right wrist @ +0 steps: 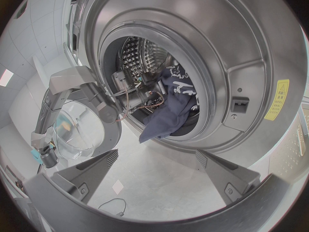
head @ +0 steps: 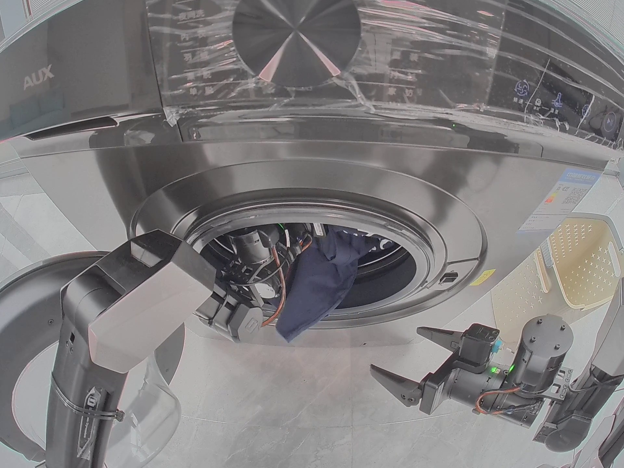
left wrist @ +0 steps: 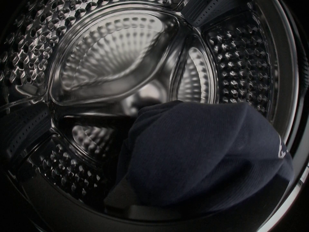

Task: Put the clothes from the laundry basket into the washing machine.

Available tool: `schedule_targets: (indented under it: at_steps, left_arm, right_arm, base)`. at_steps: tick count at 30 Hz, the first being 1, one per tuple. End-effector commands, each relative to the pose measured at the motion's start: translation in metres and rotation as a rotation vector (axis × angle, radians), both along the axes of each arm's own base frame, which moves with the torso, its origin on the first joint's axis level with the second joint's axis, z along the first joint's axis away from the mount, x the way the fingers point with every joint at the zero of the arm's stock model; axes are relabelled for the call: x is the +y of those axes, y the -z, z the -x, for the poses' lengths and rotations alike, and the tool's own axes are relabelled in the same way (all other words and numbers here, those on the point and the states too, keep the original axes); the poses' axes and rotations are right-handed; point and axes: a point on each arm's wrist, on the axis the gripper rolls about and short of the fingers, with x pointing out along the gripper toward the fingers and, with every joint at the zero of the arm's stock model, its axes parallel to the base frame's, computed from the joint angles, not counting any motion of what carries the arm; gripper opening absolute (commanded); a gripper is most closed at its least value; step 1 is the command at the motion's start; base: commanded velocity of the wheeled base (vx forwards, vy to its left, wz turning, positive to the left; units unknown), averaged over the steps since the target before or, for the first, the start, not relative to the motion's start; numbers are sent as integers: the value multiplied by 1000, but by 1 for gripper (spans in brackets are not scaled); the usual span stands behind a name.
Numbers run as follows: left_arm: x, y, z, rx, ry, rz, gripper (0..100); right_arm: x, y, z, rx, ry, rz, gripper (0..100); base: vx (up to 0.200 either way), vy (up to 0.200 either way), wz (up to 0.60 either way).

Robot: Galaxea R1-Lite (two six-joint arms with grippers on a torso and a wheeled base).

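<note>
The right end effector (head: pixel 396 351) hangs wide open and empty, with the laundry basket (head: pixel 585 261) near its outer side, contents hidden. Ahead of it the navy garment (head: pixel 318 287) is only half loaded, its tail draping out over the washing machine (head: pixel 455 242) door lip. Farther in, the left end effector (head: pixel 305 235) sits in the drum against the cloth, and it most likely has hold of it; the tail likely needs pushing in.

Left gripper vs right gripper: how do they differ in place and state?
The left gripper is inside the opening of the silver washing machine, beside the dark navy garment; the right gripper is outside, above the pale floor. The right gripper is open and empty; the left gripper is most likely holding the garment. Both point toward the machine.
</note>
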Motion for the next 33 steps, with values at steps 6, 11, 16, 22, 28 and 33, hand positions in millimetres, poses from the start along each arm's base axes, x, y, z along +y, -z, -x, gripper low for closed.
schedule_targets:
  at_steps: [6,11,16,22,28,33]
  left_arm:
    - [2,-25,-22,-72,-61,59,0]
    - [1,-23,-22,-71,-65,61,0]
    - [-1,-15,-18,-41,-57,45,100]
    - [-1,2,2,82,-33,-20,100]
    - [8,28,17,256,-5,-135,100]
    - [9,38,19,302,11,-166,100]
  right_arm:
    - [3,5,5,21,-21,17,100]
    - [3,7,4,26,-19,22,100]
    - [3,7,4,25,-21,20,100]
    - [3,7,4,25,-21,20,100]
    - [3,7,4,25,-22,20,100]
    - [3,8,4,30,-23,22,100]
  base:
    - [0,0,0]
    - [0,0,0]
    - [0,0,0]
    - [0,0,0]
    - [0,0,0]
    - [0,0,0]
